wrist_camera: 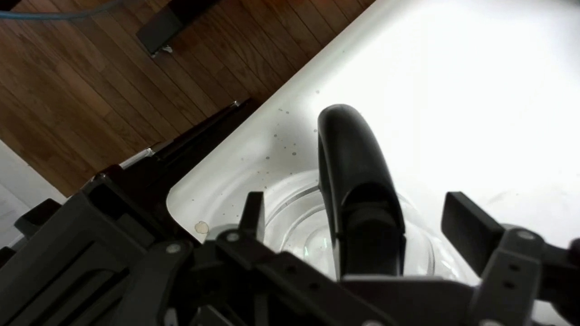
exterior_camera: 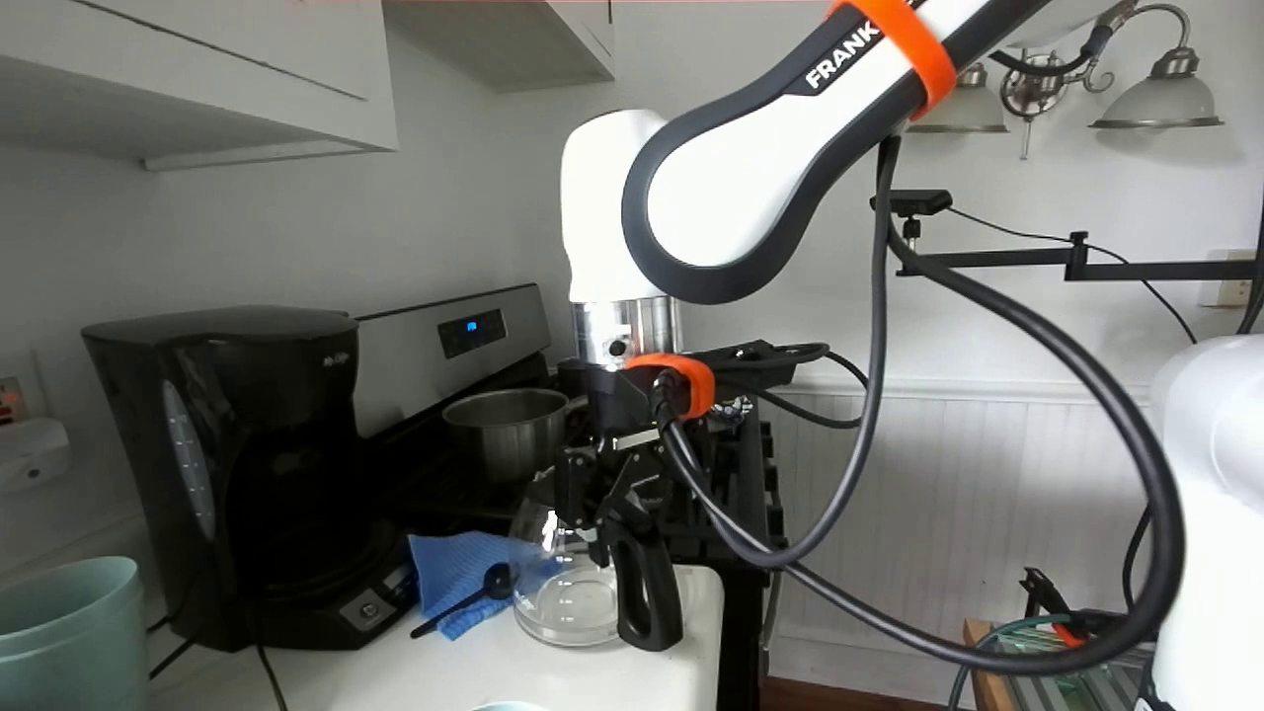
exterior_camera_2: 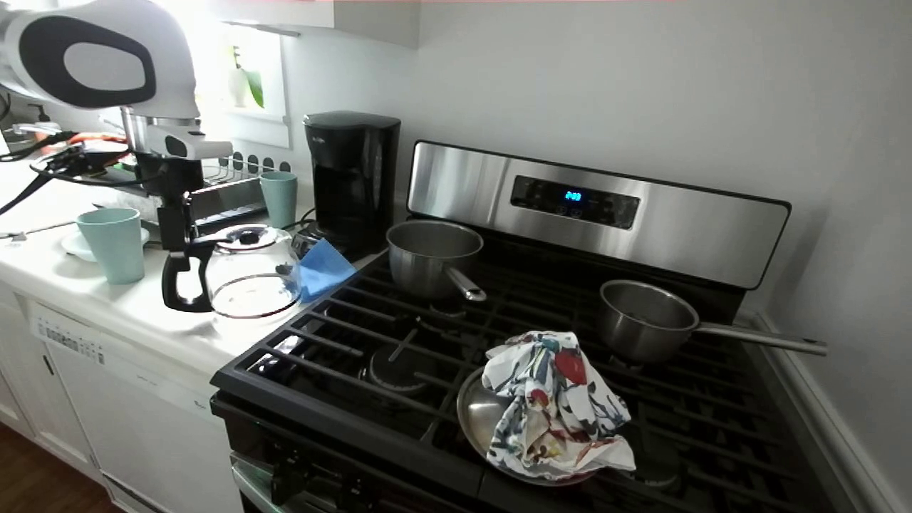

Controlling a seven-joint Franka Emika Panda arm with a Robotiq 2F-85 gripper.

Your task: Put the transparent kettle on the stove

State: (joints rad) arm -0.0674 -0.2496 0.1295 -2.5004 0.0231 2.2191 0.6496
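Observation:
The transparent kettle (exterior_camera: 563,597) stands upright on the white counter beside the stove. It also shows in an exterior view (exterior_camera_2: 253,288) and in the wrist view (wrist_camera: 297,217). Its black handle (wrist_camera: 358,149) points towards the counter's front edge. My gripper (wrist_camera: 358,222) is open and points down at the handle's top. The handle lies between the two fingers, with a gap on each side. The gripper also shows in both exterior views (exterior_camera: 602,523) (exterior_camera_2: 187,246). The black stove (exterior_camera_2: 335,420) has dark grates and a steel back panel; it is partly hidden in an exterior view (exterior_camera: 405,370).
A silver pot (exterior_camera_2: 427,267) stands on the stove's near-counter back burner, another (exterior_camera_2: 641,328) farther along. A pan (exterior_camera_2: 481,413) with a patterned cloth (exterior_camera_2: 552,406) sits at the front. A coffee maker (exterior_camera: 257,444), blue cloth (exterior_camera: 449,578), black scoop (exterior_camera: 497,583) and cups (exterior_camera_2: 110,246) stand around the kettle.

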